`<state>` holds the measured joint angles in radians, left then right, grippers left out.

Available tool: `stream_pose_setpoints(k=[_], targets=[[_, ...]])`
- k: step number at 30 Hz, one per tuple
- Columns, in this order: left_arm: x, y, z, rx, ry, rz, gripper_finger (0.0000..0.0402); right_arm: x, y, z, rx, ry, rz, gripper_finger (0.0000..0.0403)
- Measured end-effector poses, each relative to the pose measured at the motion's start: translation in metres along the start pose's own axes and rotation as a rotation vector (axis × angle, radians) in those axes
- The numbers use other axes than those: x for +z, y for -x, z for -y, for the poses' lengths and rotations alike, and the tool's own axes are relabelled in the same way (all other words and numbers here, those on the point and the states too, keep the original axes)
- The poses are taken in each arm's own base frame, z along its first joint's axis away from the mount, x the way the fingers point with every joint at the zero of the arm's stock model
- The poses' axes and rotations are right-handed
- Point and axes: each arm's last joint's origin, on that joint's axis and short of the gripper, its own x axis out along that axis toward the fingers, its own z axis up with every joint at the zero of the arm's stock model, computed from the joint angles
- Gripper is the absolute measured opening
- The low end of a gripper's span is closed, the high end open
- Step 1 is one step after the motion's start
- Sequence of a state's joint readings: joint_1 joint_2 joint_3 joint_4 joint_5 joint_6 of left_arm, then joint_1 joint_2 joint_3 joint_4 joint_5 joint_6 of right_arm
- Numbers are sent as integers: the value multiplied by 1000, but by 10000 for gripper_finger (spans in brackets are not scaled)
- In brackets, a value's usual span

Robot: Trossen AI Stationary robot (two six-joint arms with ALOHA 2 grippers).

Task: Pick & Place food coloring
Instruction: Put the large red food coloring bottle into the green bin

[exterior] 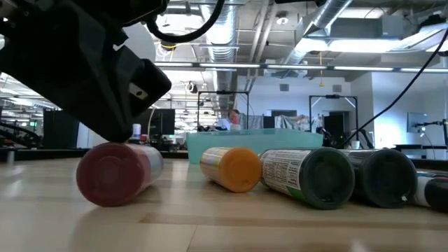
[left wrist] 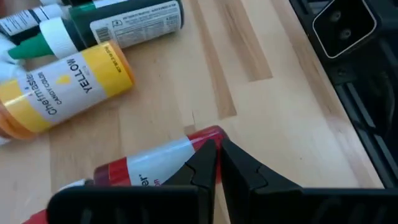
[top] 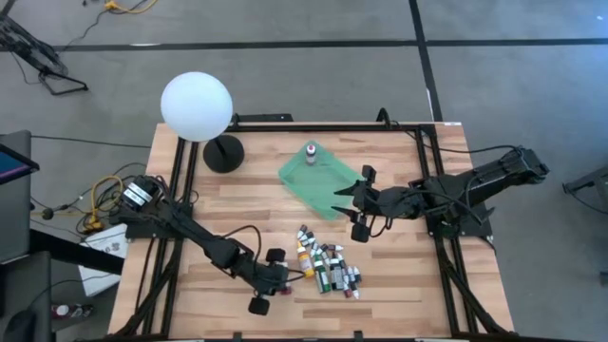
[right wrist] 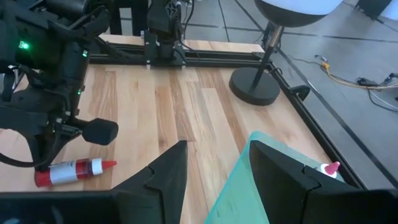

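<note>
Several food coloring bottles (top: 328,268) lie on their sides in a heap near the table's near edge. Among them are a yellow one (left wrist: 62,93) and a dark green one (left wrist: 137,25). A red bottle (left wrist: 149,168) lies on its side just left of the heap. My left gripper (left wrist: 219,163) is shut and low over that bottle's flat bottom end. My right gripper (right wrist: 214,168) is open and empty, hovering over the near right edge of the green tray (top: 313,185). One small bottle (top: 311,152) stands upright at the tray's far end. My left gripper comes down slanting from the table's left, its shut fingertips (left wrist: 205,158) over the red bottle's flat bottom end (left wrist: 208,134). In the low view its dark body reaches the bottle's top (exterior: 129,147). I cannot tell whether it touches. The bottle lies on the table.
A lamp with a white globe (top: 197,106) and a round black base (top: 223,152) stands at the far left of the table. Black frame rails run along the table's edges. Bare wood lies between the tray and the heap and to the heap's right.
</note>
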<state>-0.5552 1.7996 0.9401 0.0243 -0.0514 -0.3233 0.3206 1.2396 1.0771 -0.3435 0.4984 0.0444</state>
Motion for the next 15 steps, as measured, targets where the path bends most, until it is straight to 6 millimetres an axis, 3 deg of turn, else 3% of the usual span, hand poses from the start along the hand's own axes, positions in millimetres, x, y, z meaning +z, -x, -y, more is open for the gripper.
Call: stream_pose_setpoints(k=[7, 15], targets=[[-19, 3, -4, -7, 36, -198, 16, 0, 0, 0, 0, 0, 0, 164], [-12, 17, -3, 19, 20, -176, 16, 0, 0, 0, -1, 1, 0, 164]])
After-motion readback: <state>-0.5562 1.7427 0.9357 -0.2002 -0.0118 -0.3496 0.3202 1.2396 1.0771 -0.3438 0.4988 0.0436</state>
